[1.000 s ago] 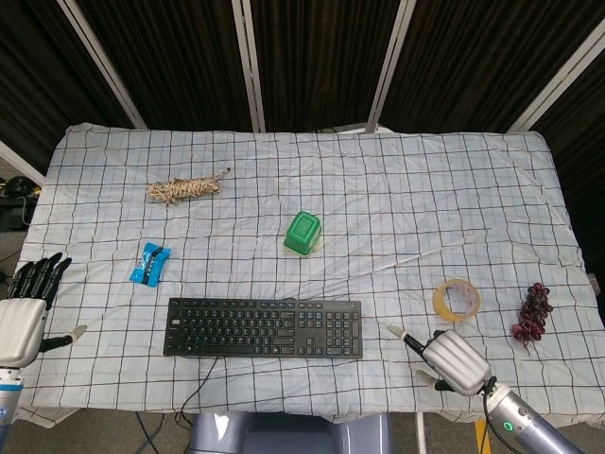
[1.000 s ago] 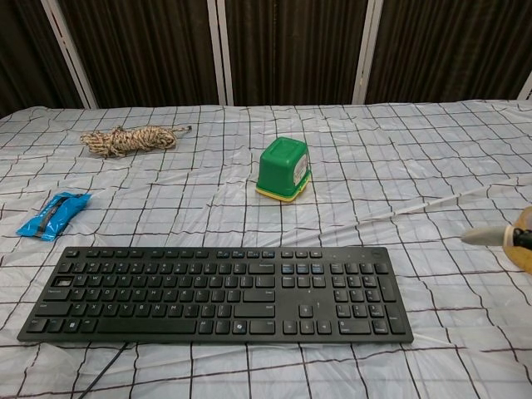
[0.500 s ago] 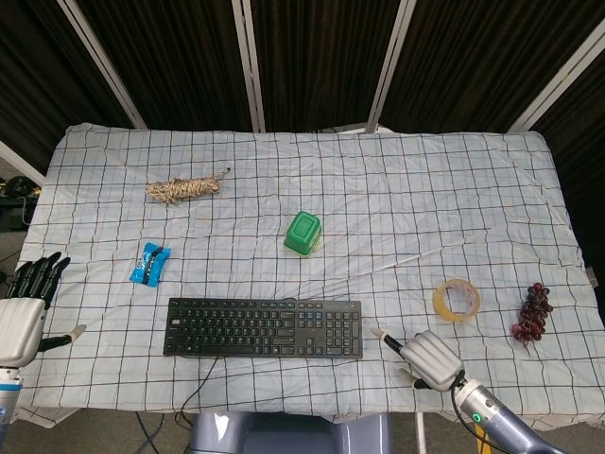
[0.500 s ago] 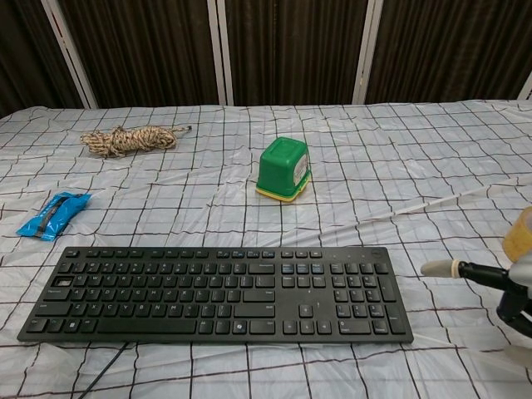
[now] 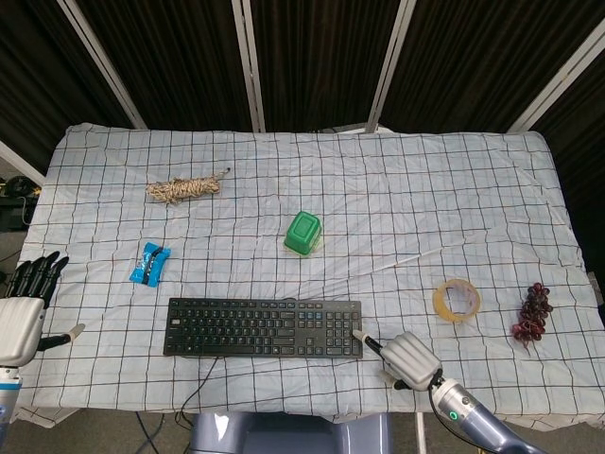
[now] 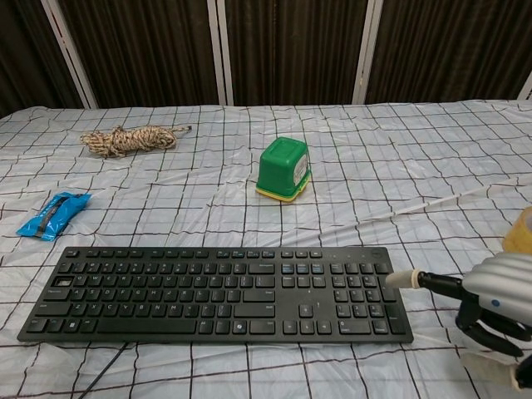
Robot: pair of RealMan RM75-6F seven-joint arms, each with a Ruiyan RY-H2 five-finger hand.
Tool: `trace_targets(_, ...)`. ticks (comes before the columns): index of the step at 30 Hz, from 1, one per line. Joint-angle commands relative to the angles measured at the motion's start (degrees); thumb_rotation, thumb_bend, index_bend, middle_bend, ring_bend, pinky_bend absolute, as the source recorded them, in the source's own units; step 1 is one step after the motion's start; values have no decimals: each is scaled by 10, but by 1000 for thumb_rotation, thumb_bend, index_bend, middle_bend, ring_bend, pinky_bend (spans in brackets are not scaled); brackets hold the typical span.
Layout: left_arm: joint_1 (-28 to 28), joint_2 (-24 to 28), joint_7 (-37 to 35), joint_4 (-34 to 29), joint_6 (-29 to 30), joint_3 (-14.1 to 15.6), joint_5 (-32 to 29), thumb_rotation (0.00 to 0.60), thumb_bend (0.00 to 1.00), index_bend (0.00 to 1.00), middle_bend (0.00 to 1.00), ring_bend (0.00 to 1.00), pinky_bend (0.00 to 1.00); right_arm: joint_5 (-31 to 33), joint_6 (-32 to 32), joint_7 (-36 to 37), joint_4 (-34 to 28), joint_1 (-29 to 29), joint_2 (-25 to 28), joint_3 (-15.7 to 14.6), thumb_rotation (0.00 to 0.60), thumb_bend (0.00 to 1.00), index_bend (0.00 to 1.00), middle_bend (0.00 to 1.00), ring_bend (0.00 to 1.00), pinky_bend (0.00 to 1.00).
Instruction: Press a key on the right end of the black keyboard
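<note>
Fingertip first: the right hand (image 5: pixel 408 358) sits at the near table edge, one finger (image 6: pixel 407 279) stretched out, the rest curled in, holding nothing, its tip at the right end of the black keyboard (image 5: pixel 264 328), whose long axis runs left-right. Far off at the left edge, the left hand (image 5: pixel 23 312) hangs empty, fingers extended.
</note>
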Motion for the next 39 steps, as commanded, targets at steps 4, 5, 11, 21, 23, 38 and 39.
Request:
trace_targets(4,0,0,-1,0,0,-1,-1,600,1,0,0,0,0,25,-13,-21,1,3,-17,2,600,426,59,820,801,660)
trace_targets(5,0,0,-1,0,0,-1,-1,600,1,0,0,0,0,29,-13,-23,1,3,-19,3,600,426,62,820,801,660)
trace_targets(11,0,-1,-1,0,-1,-2,-3,600,0,0,0,0,0,44,-16,-33,2,5,-27,7,600,425,78,820,801,660)
trace_targets(21,0,0,-1,-1,-1,-3,-5,600,2,0,0,0,0,62,-20,-57,-6,12,-43,10,600,425,79,820,801,660)
trace_targets(23,0,0,-2,-1,-2,-2,-5,600,2,0,0,0,0,68,-22,-63,-7,13,-47,11,600,424,78,821,801,660)
trace_targets(38,-1,1,-6,-2,-2,-2,-4,600,1,0,0,0,0,102,-34,-95,-11,19,-56,11,600,425,169,820,801,660)
trace_targets(39,-1,1,-6,-2,-2,-2,-4,600,1,0,0,0,0,103,-34,-96,-12,19,-56,11,600,425,173,820,801,660)
